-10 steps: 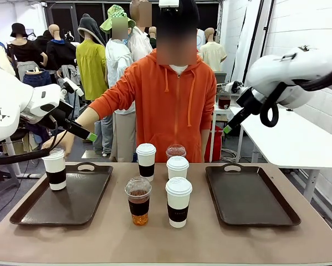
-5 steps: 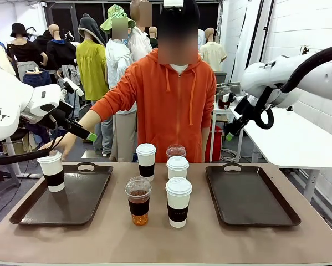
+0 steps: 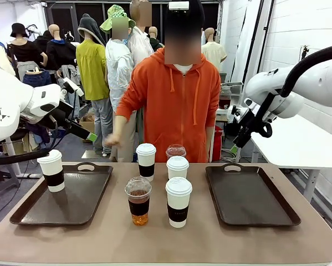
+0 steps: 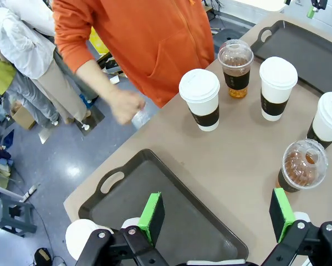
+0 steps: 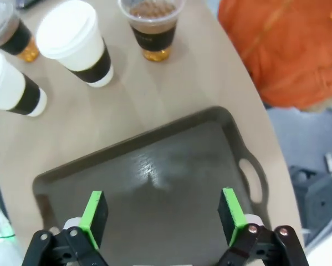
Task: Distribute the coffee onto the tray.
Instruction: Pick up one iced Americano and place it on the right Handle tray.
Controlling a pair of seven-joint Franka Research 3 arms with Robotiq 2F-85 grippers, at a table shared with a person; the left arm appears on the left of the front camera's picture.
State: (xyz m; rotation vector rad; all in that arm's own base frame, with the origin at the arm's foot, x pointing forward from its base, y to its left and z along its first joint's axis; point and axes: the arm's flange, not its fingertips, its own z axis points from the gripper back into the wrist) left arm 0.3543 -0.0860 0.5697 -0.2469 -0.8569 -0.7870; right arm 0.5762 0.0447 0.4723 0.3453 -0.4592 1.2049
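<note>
After the person's hand (image 3: 111, 141) let go of a cup (image 3: 53, 172) on the tray (image 3: 77, 202), five remained; the left gripper (image 4: 215, 208) and right gripper (image 5: 163, 213) gaped wide, empty.

our left arm (image 3: 8, 108) held up at the left side, our left gripper (image 4: 216, 216) pointing down and inward, jaws wide apart with nothing between them, our right arm (image 3: 315, 83) high at the right, our right gripper (image 5: 162, 215) aimed downward, jaws spread wide, empty
</note>
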